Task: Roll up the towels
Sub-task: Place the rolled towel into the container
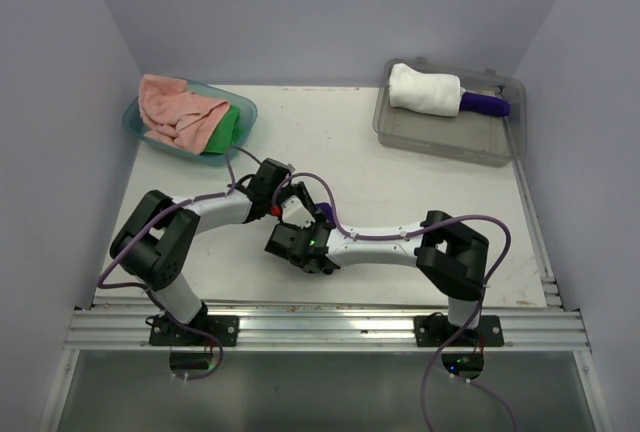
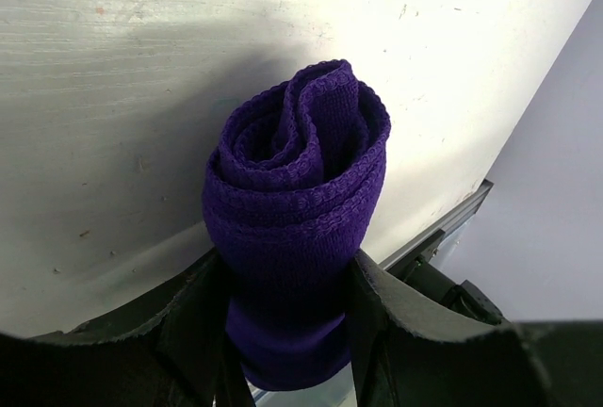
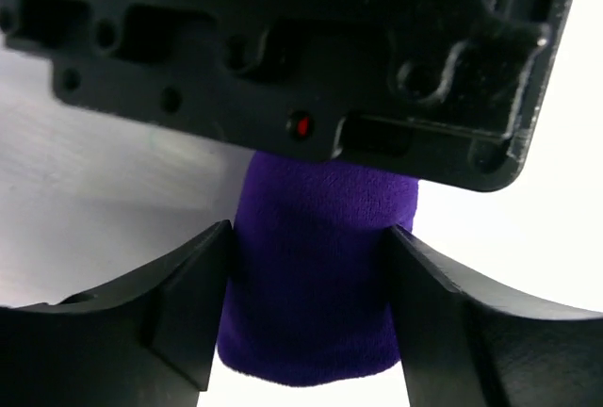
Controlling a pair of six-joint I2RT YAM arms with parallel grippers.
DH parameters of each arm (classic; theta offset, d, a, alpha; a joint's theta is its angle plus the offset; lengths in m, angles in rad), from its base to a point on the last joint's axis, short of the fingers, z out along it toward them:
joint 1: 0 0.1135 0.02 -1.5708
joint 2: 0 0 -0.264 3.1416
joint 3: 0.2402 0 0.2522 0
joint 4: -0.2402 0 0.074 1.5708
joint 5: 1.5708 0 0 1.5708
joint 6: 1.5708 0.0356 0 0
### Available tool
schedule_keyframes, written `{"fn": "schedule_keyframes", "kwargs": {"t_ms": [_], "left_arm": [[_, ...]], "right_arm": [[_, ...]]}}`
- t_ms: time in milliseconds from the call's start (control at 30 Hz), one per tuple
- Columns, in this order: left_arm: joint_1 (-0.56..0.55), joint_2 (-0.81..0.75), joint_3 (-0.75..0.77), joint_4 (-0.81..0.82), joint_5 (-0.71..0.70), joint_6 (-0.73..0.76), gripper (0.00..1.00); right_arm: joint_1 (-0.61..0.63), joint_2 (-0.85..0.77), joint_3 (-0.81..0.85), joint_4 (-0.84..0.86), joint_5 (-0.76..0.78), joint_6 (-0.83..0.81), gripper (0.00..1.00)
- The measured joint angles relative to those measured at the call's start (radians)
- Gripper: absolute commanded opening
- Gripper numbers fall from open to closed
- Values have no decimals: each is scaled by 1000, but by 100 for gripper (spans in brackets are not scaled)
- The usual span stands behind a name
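Observation:
A dark purple towel (image 2: 297, 190), rolled into a tight spiral, is held over the white table between both grippers. My left gripper (image 2: 287, 275) is shut on its lower half, a finger pressing each side. From the other end, my right gripper (image 3: 311, 247) has both fingers (image 3: 193, 303) against the roll's (image 3: 320, 266) sides. From above, the two grippers (image 1: 292, 208) (image 1: 316, 230) meet at mid-table, and only a sliver of the purple towel (image 1: 328, 214) shows. A rolled white towel (image 1: 425, 89) and a purple roll (image 1: 487, 104) lie in the grey tray (image 1: 500, 142). Pink (image 1: 175, 107) and green (image 1: 232, 127) towels lie crumpled in the teal tub (image 1: 135, 124).
The tub stands at the table's back left and the tray at the back right. Grey walls close in three sides. An aluminium rail (image 1: 330, 327) runs along the near edge, and purple cables (image 1: 400, 237) trail over both arms.

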Motion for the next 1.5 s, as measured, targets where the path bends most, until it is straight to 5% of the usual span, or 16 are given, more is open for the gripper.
{"fn": "schedule_keyframes", "kwargs": {"t_ms": [233,367,500,900,1500], "left_arm": [[-3,-2,0,0,-7,-14,52],[-3,-14,0,-11,-13,-11,62],[15,-35,5,-55,-11,26,67],[217,-192,43,-181,3,159,69],[312,-308,71,-319,14,244,69]], "right_arm": [[0,12,3,-20,48,35,43],[0,12,0,-21,63,51,15],[0,10,-17,-7,80,59,0],[-24,-50,-80,-32,122,91,0],[-487,-270,0,-211,64,198,0]]}}
